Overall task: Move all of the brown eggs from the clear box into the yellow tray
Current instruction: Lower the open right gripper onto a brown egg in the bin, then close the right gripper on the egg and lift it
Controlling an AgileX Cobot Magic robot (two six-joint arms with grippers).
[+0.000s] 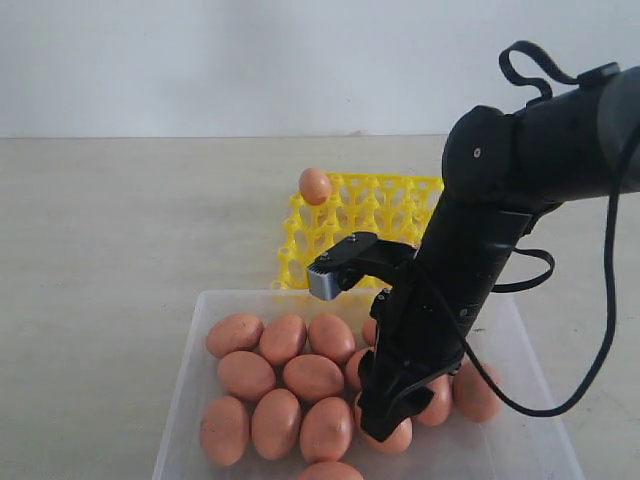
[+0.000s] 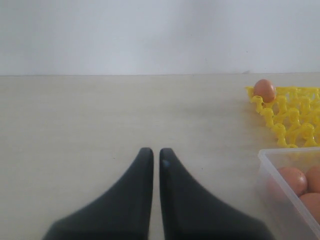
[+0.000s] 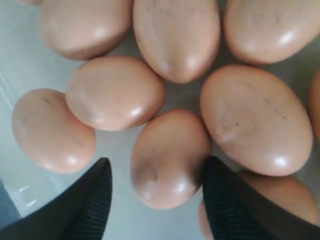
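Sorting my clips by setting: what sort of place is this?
Likely a robot test bench, not a kitchen: plain beige table, blank white wall, and a robot arm over the clear box.

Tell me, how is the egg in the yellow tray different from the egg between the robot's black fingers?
The tray egg sits alone in a corner cup of the yellow tray. The box egg lies in the clear box, crowded by other eggs. The tray egg stands free of any gripper. The box egg has the right gripper open on either side of it. Both are smooth and brown.
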